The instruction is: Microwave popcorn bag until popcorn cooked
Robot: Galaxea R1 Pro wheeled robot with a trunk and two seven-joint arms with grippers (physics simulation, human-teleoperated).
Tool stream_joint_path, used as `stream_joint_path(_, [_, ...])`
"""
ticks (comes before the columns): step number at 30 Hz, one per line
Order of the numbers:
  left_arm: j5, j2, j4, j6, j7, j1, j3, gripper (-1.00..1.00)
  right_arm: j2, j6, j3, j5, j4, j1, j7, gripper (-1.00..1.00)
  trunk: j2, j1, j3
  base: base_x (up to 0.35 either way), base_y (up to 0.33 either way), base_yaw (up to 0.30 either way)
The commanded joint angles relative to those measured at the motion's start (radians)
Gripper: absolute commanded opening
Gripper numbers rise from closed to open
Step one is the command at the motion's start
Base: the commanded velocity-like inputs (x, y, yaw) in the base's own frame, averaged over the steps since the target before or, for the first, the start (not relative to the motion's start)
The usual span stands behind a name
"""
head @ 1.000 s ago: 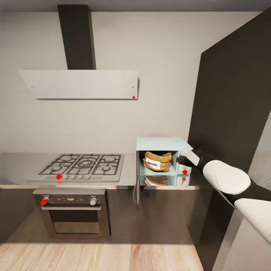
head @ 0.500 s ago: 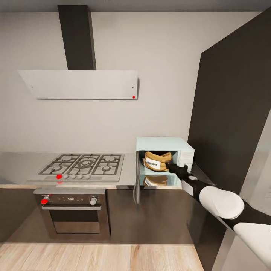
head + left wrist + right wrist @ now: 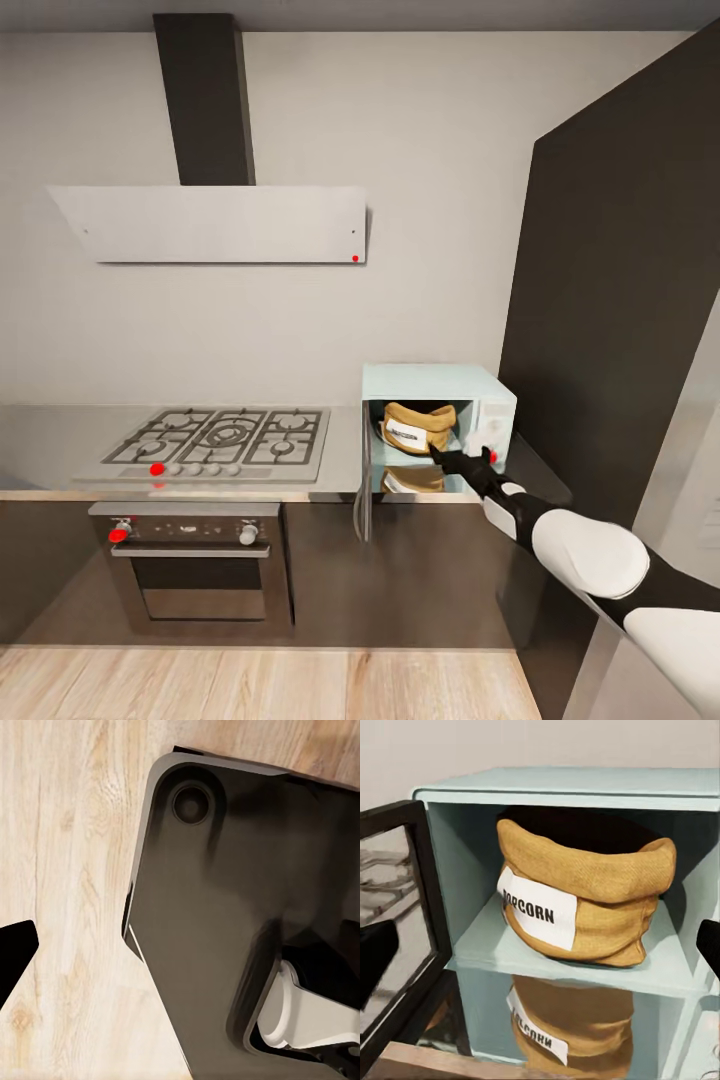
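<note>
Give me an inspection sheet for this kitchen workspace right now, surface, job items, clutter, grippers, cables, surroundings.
Surface: grey reflective countertop, carrying the gas hob and the microwave.
Job's things: popcorn bag sits upright inside the microwave, label facing out; microwave door is swung open. Popcorn itself cannot be made out.
Clutter: nothing seen.
Grippers: right gripper open, at the microwave opening, holding nothing; left gripper points down at the wood floor, state cannot be told.
Cables: nothing seen.
Surroundings: white hood, built-in oven below the hob, tall dark cabinet at right.
</note>
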Motion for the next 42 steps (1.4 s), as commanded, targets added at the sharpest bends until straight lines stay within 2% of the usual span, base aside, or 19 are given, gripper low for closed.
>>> stream_joint_path(1, [0.000, 0.000, -0.002, 0.006, 0.000, 0.000, 0.004, 1.00, -0.003, -0.011, -0.006, 0.000, 0.003, 0.003, 0.021, 1.00, -0.001, 0.000, 0.000, 0.000, 0.000, 0.000])
stream_joint_path(6, [0.000, 0.000, -0.002, 0.006, 0.000, 0.000, 0.004, 1.00, -0.028, -0.058, -0.006, 0.001, 0.002, 0.028, 0.063, 1.00, -0.001, 0.000, 0.000, 0.000, 0.000, 0.000])
stream_joint_path(9, [0.000, 0.000, -0.002, 0.006, 0.000, 0.000, 0.004, 1.00, -0.033, -0.072, -0.006, 0.001, 0.002, 0.032, 0.104, 1.00, -0.001, 0.000, 0.000, 0.000, 0.000, 0.000])
stream_joint_path(11, [0.000, -0.007, -0.005, 0.004, 0.002, 0.000, 0.008, 1.00, -0.044, -0.079, -0.010, 0.000, 0.003, 0.044, 0.105, 1.00, -0.001, 0.000, 0.000, 0.000, 0.000, 0.000])
stream_joint_path(22, [0.000, -0.008, -0.005, 0.004, -0.003, 0.000, 0.007, 1.00, -0.104, -0.072, -0.009, 0.000, 0.003, 0.106, 0.090, 1.00, -0.001, 0.000, 0.000, 0.000, 0.000, 0.000])
stream_joint_path(27, [0.000, -0.007, -0.005, 0.004, -0.002, 0.000, 0.008, 1.00, -0.104, -0.096, -0.009, 0.000, 0.003, 0.134, 0.063, 1.00, -0.001, 0.000, 0.000, 0.000, 0.000, 0.000])
stream_joint_path(35, [0.000, -0.007, -0.005, 0.002, -0.003, 0.000, 0.009, 1.00, -0.100, -0.141, -0.008, 0.001, 0.005, 0.179, 0.061, 1.00, -0.001, 0.000, 0.000, 0.012, 0.007, 0.000])
stream_joint_path(36, [0.000, -0.006, -0.005, 0.003, -0.003, 0.000, 0.009, 1.00, -0.099, -0.338, -0.008, 0.001, 0.005, 0.399, 0.061, 1.00, -0.001, 0.000, 0.000, 0.169, 0.099, 0.000])
stream_joint_path(42, [0.000, -0.011, -0.005, 0.004, -0.003, 0.000, 0.006, 1.00, -0.097, -0.344, -0.009, 0.001, 0.005, 0.401, 0.061, 1.00, -0.001, 0.000, 0.000, 0.232, 0.115, 0.000])
